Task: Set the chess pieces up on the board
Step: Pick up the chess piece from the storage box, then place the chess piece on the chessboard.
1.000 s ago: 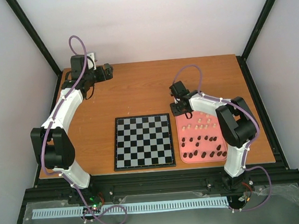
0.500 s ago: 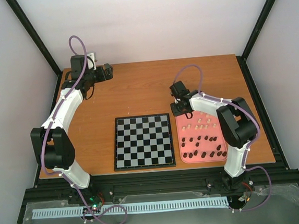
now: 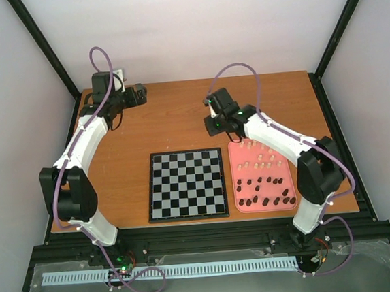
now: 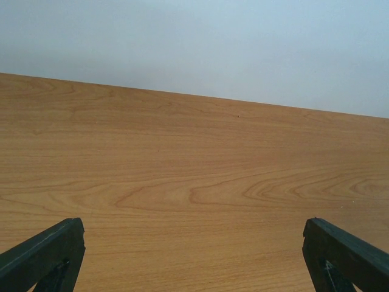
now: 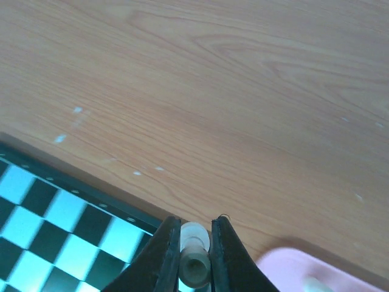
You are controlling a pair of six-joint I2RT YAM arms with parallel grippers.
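Right end effector (image 5: 196,230) pinches a turned cream piece (image 5: 194,271) by the checkered board's (image 5: 61,231) corner. Left end effector (image 4: 194,249) gapes wide.

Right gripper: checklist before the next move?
1. Grip: right gripper shut on a pale chess piece: ok.
2. Piece upright in the gripper: cannot tell.
3. Over a target square: near the far right corner of the board, not over a square yet: not ok.
4. Board free of pieces: ok.
5. Left gripper out of the way: open, at the far left of the table: ok.
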